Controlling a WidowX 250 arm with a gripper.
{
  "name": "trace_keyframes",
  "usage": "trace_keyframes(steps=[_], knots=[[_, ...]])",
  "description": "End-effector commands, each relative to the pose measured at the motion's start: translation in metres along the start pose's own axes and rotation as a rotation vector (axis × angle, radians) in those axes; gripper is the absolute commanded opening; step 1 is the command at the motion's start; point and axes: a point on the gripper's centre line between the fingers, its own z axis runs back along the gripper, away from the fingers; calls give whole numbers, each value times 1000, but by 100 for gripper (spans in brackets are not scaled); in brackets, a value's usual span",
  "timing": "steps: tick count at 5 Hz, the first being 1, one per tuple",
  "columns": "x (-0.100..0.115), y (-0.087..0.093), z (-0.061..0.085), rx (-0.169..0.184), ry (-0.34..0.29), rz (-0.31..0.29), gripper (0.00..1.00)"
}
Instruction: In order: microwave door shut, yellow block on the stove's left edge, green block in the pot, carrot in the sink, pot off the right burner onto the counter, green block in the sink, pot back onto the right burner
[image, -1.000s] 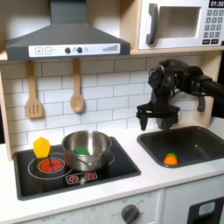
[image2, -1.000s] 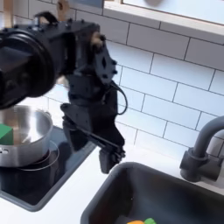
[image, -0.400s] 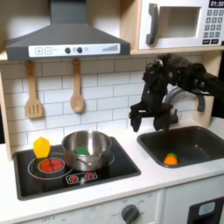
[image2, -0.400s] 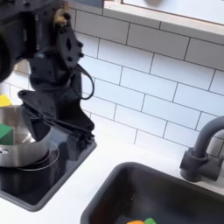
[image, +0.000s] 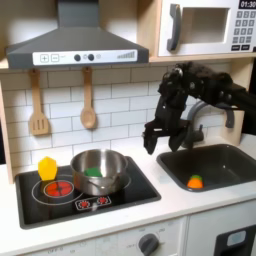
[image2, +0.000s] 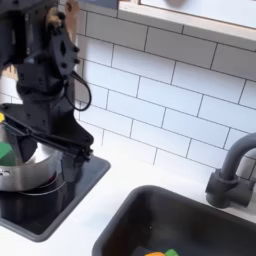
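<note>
The steel pot (image: 98, 172) stands on the stove's right burner, and the green block (image: 93, 171) lies inside it. On the stove's back edge, toward the left, sits the yellow block (image: 47, 167). The orange carrot (image: 195, 182) rests in the sink (image: 225, 160). Above, the microwave door (image: 200, 25) is shut. My gripper (image: 153, 140) hangs open and holds nothing, over the counter between pot and sink. In the second exterior view the gripper (image2: 58, 160) is just right of the pot (image2: 25, 165), whose green block (image2: 5, 152) shows at the second exterior view's left edge.
Two wooden utensils (image: 39, 105) hang on the tiled wall behind the stove (image: 80, 205). The range hood (image: 75, 45) overhangs it. A dark faucet (image2: 235, 170) rises behind the sink (image2: 200, 215). Bare white counter (image2: 95, 215) lies between stove and sink.
The arm has swung from over the sink's left rim toward the pot, to the left in both exterior views. The pot, blocks and carrot have stayed where they were.
</note>
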Motion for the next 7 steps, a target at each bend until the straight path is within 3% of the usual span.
trace_keyframes(steps=[1, 3, 5, 6, 7], knots=[[9, 24, -18, 36, 27, -10, 100], [23, 49, -31, 53, 32, -34, 100], [32, 60, -38, 43, 36, -13, 100], [37, 67, -37, 69, 30, -1, 100], [41, 67, -40, 63, 30, 4, 100]])
